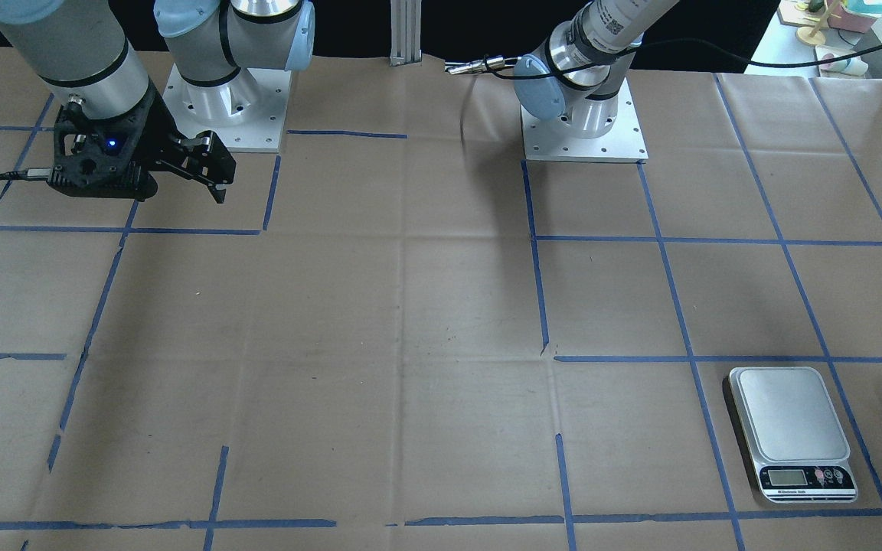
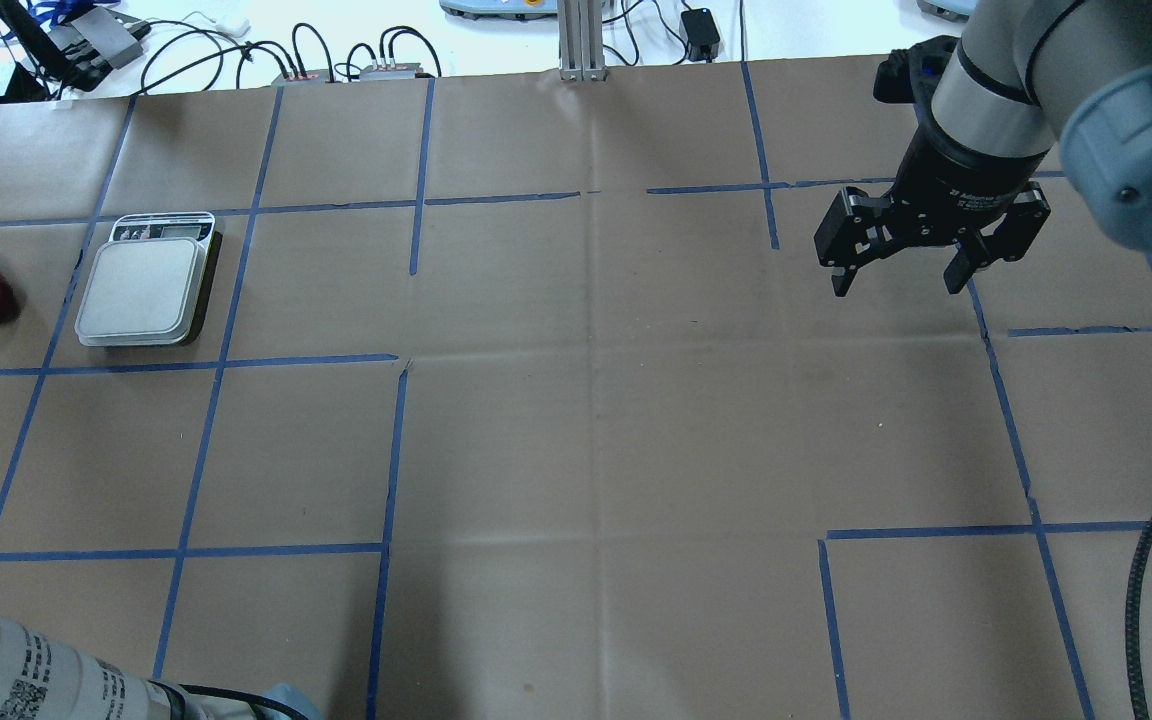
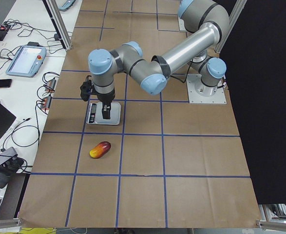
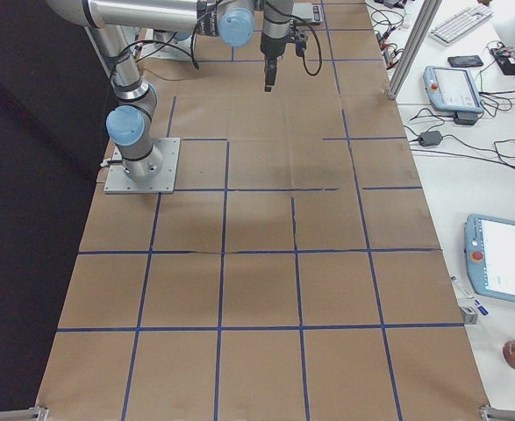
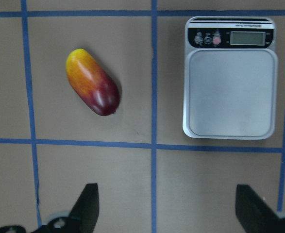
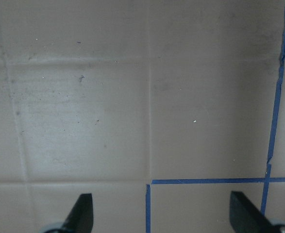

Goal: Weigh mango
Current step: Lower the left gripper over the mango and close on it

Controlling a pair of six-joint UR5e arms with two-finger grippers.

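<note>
Since the mango (image 5: 92,82) lies on the brown-papered table (image 2: 586,400) and not on the scale (image 5: 229,92), the weighing looks not yet begun, and the layout suits the left arm for the job. Both things sit at the robot's left end of the table, the fruit just beside the scale but apart from it, with a line of blue tape running between them in the left wrist view.

The left gripper (image 5: 167,206) hangs above this pair, pointing down, its fingers spread wide and holding nothing. That height probably lets its camera take in fruit and platform together, and the wide spread would let the fingers pass down either side of the fruit's narrow width.

The right gripper (image 2: 898,280) hovers well apart over bare paper at the far end, fingers likewise wide and empty. It is most likely parked there to keep clear.

The mango is a smooth, glossy, elongated oval, yellow at one end, passing through orange to dark red-maroon at the other. It lies on its side, slanted to the tape lines, with the maroon end nearer the scale. It is shorter than the silver platform, so it should rest there whole, though its rounded form could let it roll.
</note>
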